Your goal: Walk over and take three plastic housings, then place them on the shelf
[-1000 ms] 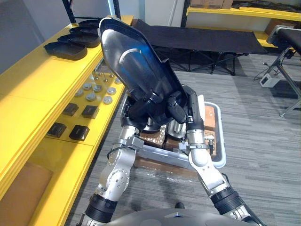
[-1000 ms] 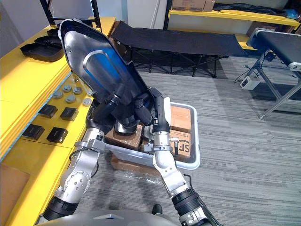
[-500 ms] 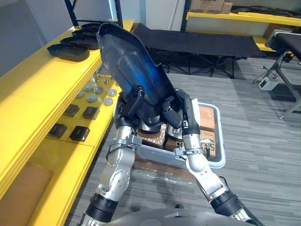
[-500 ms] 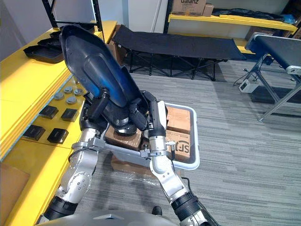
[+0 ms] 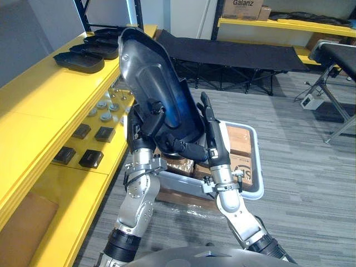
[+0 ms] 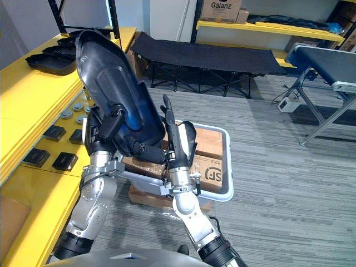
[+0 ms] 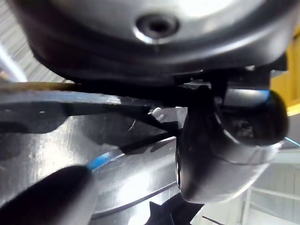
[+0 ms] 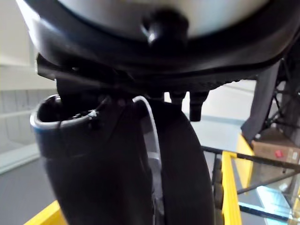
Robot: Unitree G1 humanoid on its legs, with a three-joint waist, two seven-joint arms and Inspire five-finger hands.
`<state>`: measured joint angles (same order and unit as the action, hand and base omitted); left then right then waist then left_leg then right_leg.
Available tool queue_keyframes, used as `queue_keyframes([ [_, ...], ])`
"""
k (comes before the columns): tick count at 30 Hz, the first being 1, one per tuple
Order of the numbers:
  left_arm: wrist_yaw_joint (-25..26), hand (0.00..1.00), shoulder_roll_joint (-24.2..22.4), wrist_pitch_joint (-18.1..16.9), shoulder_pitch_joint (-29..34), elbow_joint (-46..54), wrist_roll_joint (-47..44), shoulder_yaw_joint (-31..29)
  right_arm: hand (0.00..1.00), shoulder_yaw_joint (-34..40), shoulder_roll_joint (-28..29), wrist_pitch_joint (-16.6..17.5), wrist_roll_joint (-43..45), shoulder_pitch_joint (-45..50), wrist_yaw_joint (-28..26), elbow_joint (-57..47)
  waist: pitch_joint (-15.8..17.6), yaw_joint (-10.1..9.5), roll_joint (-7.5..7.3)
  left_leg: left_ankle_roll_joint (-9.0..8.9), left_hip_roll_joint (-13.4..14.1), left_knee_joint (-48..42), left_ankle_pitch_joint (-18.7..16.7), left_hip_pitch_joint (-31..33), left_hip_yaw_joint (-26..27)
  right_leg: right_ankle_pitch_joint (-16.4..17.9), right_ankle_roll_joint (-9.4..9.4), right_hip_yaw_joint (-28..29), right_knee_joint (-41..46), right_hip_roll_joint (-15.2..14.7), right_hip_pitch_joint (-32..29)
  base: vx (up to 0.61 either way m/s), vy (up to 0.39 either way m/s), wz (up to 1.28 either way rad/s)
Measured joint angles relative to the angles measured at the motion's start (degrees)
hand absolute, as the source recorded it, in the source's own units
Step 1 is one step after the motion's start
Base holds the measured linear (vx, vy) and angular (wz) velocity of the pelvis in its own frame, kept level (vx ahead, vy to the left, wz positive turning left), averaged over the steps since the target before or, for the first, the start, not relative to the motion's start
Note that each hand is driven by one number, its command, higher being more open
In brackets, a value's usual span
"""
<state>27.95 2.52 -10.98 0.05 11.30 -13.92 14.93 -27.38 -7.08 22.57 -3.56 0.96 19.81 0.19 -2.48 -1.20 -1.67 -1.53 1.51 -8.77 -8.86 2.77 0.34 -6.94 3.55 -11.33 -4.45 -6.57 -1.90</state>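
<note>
The robot's left arm (image 5: 137,204) and right arm (image 5: 235,207) are silver-grey metal, built of rounded jointed segments. Each has a ribbed black cuff near the elbow and a squared silver collar at the wrist. Its left hand (image 5: 146,119) and right hand (image 5: 213,142) are dark, with slim black fingers. A small recessed screw (image 7: 157,26) sits in the glossy grey wrist casing.

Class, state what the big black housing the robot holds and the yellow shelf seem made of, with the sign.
Big black curved housing: likely moulded plastic, glossy; blue-white highlights slide over its thin shell. Long yellow shelf: probably painted metal or board, matt; flat, even colour.
</note>
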Motion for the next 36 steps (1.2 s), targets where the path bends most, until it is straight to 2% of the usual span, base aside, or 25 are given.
queue_keyframes([
  [1,1.0,0.00,0.0,0.0,0.1,0.0,2.3,-0.6,1.00,0.2,0.3,0.0,2.5,0.3,-1.6,-0.1,0.0,0.00,0.00,0.00,0.0,0.0,0.0,-0.2,0.0,0.0,0.00,0.1,0.0,0.0,0.1,0.00,0.000,0.00],
  [3,4.2,0.00,-0.5,0.0,0.1,0.1,9.7,-3.5,1.00,1.4,0.5,-0.9,12.4,0.6,-9.0,-0.4,0.0,0.03,0.00,0.00,0.0,0.0,0.0,-0.2,0.1,0.0,-0.01,0.1,0.0,0.0,0.2,0.00,0.000,0.00],
  [4,4.9,0.00,-0.6,0.0,0.2,0.1,11.1,-4.2,1.00,1.8,0.5,-1.1,15.1,0.6,-10.8,-0.4,0.0,0.02,0.00,0.00,0.0,0.0,0.0,-0.2,0.1,0.0,-0.01,0.1,0.0,0.0,0.2,0.00,0.000,0.00],
  [5,6.6,0.00,-0.6,0.0,0.4,0.2,14.6,-5.7,1.00,2.8,0.5,-2.2,21.5,0.7,-14.9,-0.9,0.0,0.02,0.00,0.00,0.0,0.0,0.0,-0.2,0.1,0.0,-0.01,0.2,0.0,0.1,0.2,0.00,0.000,0.00],
  [6,7.3,0.00,-0.6,0.0,0.5,0.2,15.7,-6.3,1.00,3.4,0.5,-2.8,23.9,1.0,-16.4,-1.4,0.0,0.02,0.00,0.00,0.0,0.0,0.0,-0.2,0.1,0.0,-0.01,0.2,0.0,0.1,0.2,0.00,0.000,0.00],
  [7,9.4,0.00,-0.6,0.0,0.6,0.2,19.0,-7.9,1.00,5.4,0.5,-4.8,29.6,1.9,-20.8,-3.7,0.0,-0.12,0.00,-0.01,0.0,0.0,0.0,-0.2,0.1,0.0,-0.02,0.2,0.0,0.1,0.2,0.00,0.000,0.00],
  [12,12.8,0.00,-1.4,0.0,0.7,0.2,21.9,-11.4,1.00,10.9,0.4,-7.4,38.5,3.3,-29.2,-6.6,0.0,0.18,-0.06,-0.07,0.1,0.0,-0.1,-0.4,0.9,0.0,-0.02,0.7,0.0,0.1,0.2,0.00,0.004,-0.03],
  [15,12.9,0.00,-1.7,-0.3,1.1,0.2,23.6,-12.6,1.00,15.9,0.4,-9.7,43.1,5.3,-33.9,-7.9,0.1,0.27,-0.19,-0.10,0.2,0.0,-0.2,-0.4,1.3,0.0,-0.02,0.9,0.0,0.1,0.1,0.00,0.002,-0.02],
  [19,11.8,0.00,-1.8,-0.7,3.6,0.2,23.4,-13.9,1.00,19.8,0.9,-12.0,45.3,8.5,-35.7,-7.9,0.2,1.03,-0.26,-0.18,0.7,0.3,-0.7,-0.8,2.5,0.1,-0.02,2.0,0.0,0.4,0.0,-0.01,0.001,-0.15],
  [22,8.8,0.00,-2.1,-3.7,7.6,0.2,20.2,-14.1,1.00,25.1,2.9,-12.3,44.1,12.1,-34.3,-7.6,0.6,1.52,-0.43,-0.34,1.1,0.1,-1.3,-1.3,3.8,0.1,-0.05,3.3,0.0,0.7,-0.1,0.00,0.006,-0.22],
  [27,7.1,0.00,-3.3,-4.6,10.2,0.2,17.3,-14.6,1.00,28.2,3.1,-12.3,38.7,12.3,-32.0,-5.4,1.1,1.82,-0.43,-0.44,1.2,0.1,-1.5,-1.3,4.1,0.1,-0.04,4.0,0.0,0.7,-0.5,0.00,0.010,-0.08],
  [31,6.2,0.00,-4.5,-5.3,13.2,0.3,16.2,-16.3,1.00,27.1,4.6,-13.0,37.7,11.4,-30.8,-3.9,2.4,0.97,0.08,-0.39,0.9,0.2,-1.3,-0.8,1.3,0.4,-0.03,1.3,0.0,0.4,0.4,0.00,-0.005,0.30],
  [34,3.8,0.00,-4.8,-5.2,15.8,2.7,15.7,-17.6,1.00,25.1,5.1,-13.3,35.5,7.5,-28.2,0.1,3.0,-0.85,-0.36,-0.38,0.4,0.1,-0.7,0.4,-2.3,0.8,0.08,-2.1,0.0,0.0,1.1,-0.01,-0.018,0.67],
  [35,2.2,0.00,-4.9,-5.1,17.7,5.8,14.2,-18.4,1.00,23.4,4.8,-13.5,33.6,5.4,-27.1,1.9,3.3,-2.49,-0.72,-0.39,-0.1,0.2,0.2,1.0,-4.3,0.8,0.06,-4.1,0.0,-0.2,1.3,-0.01,-0.008,0.65],
  [36,1.6,0.00,-5.0,-5.1,18.5,7.0,13.8,-18.8,1.00,22.6,4.6,-13.5,32.9,4.7,-26.6,2.3,3.5,-3.15,-0.75,-0.41,-0.3,0.3,0.5,1.0,-5.2,0.8,0.06,-4.8,0.0,-0.2,1.5,0.00,-0.024,0.79],
])
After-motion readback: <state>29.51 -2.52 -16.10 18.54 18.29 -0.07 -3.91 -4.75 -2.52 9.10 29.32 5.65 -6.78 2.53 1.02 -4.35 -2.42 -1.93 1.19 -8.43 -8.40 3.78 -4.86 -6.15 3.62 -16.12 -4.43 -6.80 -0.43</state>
